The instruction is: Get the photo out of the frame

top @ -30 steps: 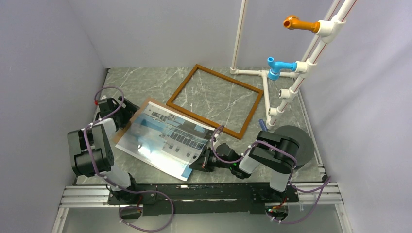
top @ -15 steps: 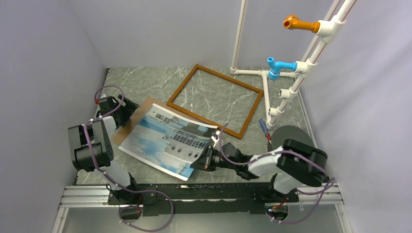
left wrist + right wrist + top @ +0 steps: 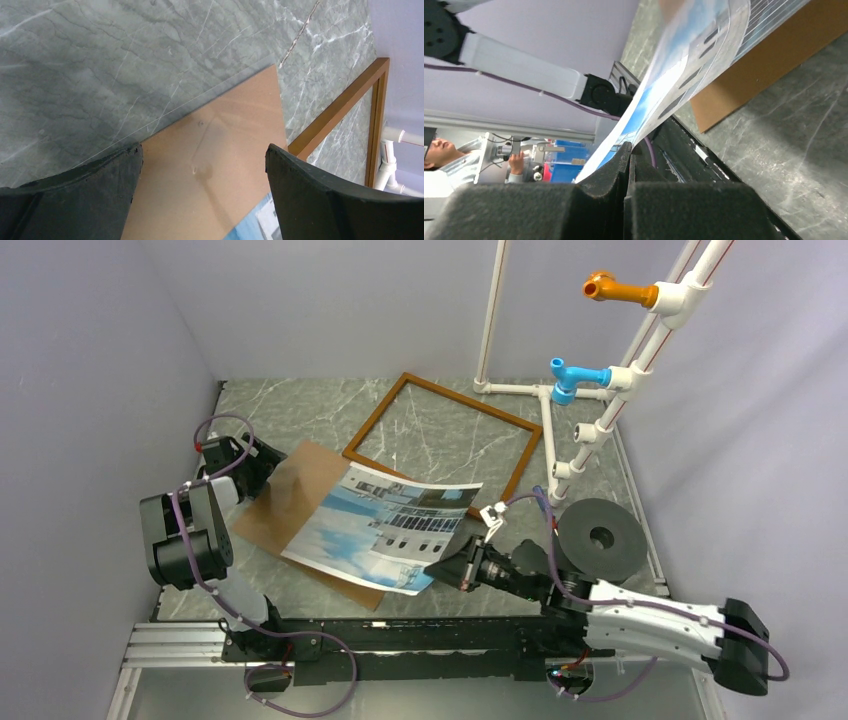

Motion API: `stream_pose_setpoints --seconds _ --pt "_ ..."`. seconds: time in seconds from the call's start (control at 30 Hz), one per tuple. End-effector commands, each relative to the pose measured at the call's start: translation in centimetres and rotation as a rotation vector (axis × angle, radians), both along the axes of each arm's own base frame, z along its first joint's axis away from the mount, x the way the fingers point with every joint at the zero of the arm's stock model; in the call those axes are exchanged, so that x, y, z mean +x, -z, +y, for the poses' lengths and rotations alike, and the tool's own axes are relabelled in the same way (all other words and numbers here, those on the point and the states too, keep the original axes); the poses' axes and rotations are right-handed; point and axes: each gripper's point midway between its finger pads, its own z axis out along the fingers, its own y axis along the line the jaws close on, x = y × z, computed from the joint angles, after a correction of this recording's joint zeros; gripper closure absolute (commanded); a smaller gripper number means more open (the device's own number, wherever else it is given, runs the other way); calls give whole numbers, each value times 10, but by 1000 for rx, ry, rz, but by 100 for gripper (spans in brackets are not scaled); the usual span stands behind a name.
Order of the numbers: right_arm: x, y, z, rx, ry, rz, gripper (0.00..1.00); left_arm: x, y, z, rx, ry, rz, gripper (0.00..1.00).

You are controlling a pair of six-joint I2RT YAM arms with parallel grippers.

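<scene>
The right jaws pinch the photo by its near right corner, beside a black disc. Its long axis runs left to right across the counter, overlapping the brown board and the near rail of the frame. The left jaws are spread over the board's corner.

- photo: large print, grey-white building under blue sky with clouds. It sits outside the frame, skewed, with its left part lying over the right part of the brown board.
- The photo's near-right corner is pinched in the right gripper and is up off the bench, and the sheet bows slightly.
- frame: thin reddish-brown wood, see-through centre, flat on the bench behind the photo. The photo's far-right corner overlaps its near rail.
</scene>
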Motion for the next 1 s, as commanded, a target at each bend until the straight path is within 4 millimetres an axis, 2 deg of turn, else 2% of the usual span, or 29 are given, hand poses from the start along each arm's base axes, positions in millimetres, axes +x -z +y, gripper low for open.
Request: stream_pose_setpoints --seconds 0.0,0.3,0.4,0.53,0.8,0.87,0.97 --pt "-2 -10 -29 -69 23 -131 100 -18 29 -2 -22 -2 113 2" --pt "-12 -77 -87 -133 40 -349 100 -18 30 -3 -23 5 120 2" --pt "-15 -108 -105 -137 58 -403 100 -17 31 -3 -25 8 121 2" --pt "-18 -158 -125 -129 77 -481 100 -16 30 -3 -23 11 120 2" --pt "-11 -222 -141 -187 120 -571 100 -14 29 -5 -27 23 118 3" --pt "-9 -234 -137 -185 120 -584 100 -14 28 -5 -32 24 117 3" --pt "2 -237 -119 -218 118 -584 100 -11 21 -10 -59 38 96 2"
